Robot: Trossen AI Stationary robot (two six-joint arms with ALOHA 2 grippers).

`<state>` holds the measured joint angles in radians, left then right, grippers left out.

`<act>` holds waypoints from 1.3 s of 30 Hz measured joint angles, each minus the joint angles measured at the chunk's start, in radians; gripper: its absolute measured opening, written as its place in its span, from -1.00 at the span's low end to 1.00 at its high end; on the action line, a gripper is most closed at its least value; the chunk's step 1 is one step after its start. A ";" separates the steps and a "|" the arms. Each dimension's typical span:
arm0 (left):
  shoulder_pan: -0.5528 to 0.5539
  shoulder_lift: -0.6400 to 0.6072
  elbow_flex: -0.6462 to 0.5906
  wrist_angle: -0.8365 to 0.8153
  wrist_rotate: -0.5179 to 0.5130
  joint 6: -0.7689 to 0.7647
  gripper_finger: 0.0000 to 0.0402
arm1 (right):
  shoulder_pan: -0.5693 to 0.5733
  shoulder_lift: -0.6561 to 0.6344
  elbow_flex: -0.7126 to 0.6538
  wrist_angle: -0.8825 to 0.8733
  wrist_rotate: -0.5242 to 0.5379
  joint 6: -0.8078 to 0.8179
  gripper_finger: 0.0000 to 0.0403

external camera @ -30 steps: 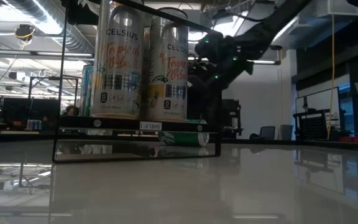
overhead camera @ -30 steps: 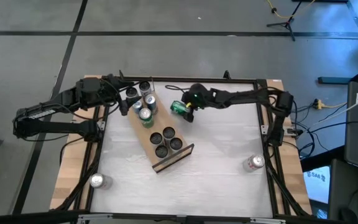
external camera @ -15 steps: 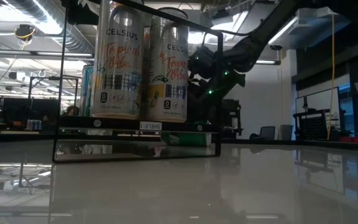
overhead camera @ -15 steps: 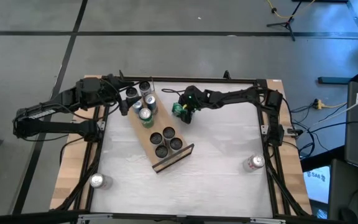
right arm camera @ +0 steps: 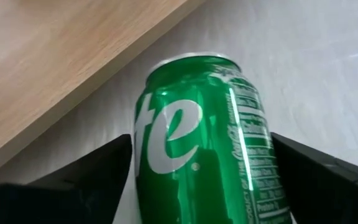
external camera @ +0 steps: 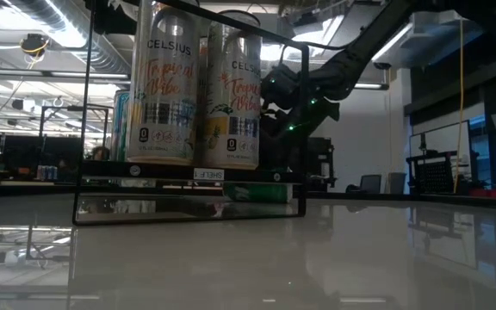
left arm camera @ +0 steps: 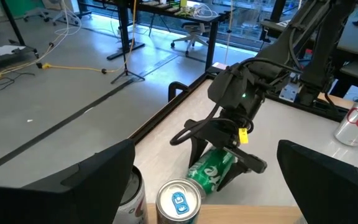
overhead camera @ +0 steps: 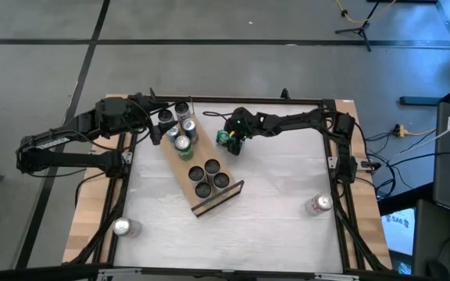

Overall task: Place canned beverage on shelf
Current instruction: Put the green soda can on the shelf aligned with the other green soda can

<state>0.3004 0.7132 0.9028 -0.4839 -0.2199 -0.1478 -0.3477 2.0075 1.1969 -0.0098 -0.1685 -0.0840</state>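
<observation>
- Green can [overhead camera: 225,138] lies on its side at upper centre of the high view, just right of the wooden shelf [overhead camera: 180,168].
- Right gripper [overhead camera: 230,140] straddles it; contact cannot be confirmed.
- Left gripper [overhead camera: 157,125] spread wide, holding nothing, upper left.

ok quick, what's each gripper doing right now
Left gripper: open, empty, waiting by the shelf's far end.
Right gripper: jaws either side of the lying green can; whether they grip it cannot be told.
</observation>
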 joint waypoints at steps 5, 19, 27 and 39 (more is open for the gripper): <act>0.000 0.000 0.000 0.000 0.000 0.000 0.91 | 0.000 0.000 0.000 -0.003 -0.001 0.000 0.54; 0.000 0.000 0.000 0.000 0.000 0.000 0.91 | -0.024 -0.012 -0.005 0.015 -0.031 0.005 0.48; 0.000 0.000 0.000 -0.001 0.000 0.000 0.91 | -0.028 -0.019 -0.005 0.124 -0.041 0.020 0.47; 0.000 0.000 0.000 0.000 0.000 0.000 0.91 | -0.083 -0.034 -0.037 0.299 -0.127 0.089 0.45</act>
<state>0.3005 0.7128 0.9027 -0.4844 -0.2199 -0.1478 -0.4307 1.9738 1.1600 0.2890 -0.2957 0.0048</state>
